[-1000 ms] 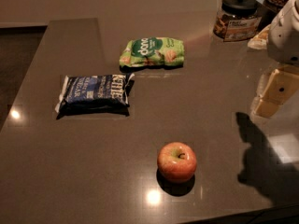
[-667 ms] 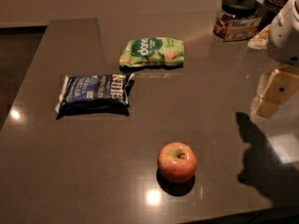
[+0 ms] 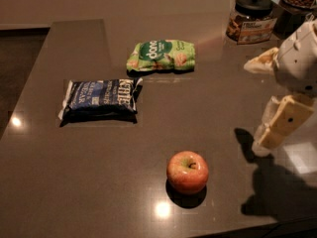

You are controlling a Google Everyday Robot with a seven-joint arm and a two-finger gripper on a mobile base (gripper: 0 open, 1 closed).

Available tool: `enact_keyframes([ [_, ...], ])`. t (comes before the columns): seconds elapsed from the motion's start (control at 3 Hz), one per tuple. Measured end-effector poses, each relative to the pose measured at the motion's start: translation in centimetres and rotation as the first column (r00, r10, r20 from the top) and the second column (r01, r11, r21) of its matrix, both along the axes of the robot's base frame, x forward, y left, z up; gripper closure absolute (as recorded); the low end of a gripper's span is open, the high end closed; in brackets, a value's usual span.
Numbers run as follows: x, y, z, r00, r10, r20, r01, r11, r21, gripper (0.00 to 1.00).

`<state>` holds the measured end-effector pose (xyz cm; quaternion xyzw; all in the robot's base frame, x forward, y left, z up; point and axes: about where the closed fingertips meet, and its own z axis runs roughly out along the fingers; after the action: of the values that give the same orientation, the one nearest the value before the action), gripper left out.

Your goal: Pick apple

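at the right edge of my view the pincer hangs low over the dark table, and it is spread wide open. the apple sits upright on the table, left of the pincer and a little nearer the camera, clearly apart from it. farther left lies a blue snack bag, a green snack bag sits beyond that, and a lidded jar stands behind the pincer.

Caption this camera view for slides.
The gripper hangs at the right of the counter, apart from the apple near the front; a blue bag and a green bag lie farther back.
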<state>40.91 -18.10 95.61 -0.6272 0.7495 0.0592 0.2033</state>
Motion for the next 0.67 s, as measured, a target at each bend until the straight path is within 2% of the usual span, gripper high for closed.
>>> enact_keyframes([
  [0.33, -2.2, 3.5, -1.3, 0.9942, 0.106, -0.019, -0.103, 0.985, 0.139, 0.0],
  [0.67, -4.3, 7.2, -3.5, 0.9812, 0.192, -0.02, -0.183, 0.956, 0.228, 0.0],
])
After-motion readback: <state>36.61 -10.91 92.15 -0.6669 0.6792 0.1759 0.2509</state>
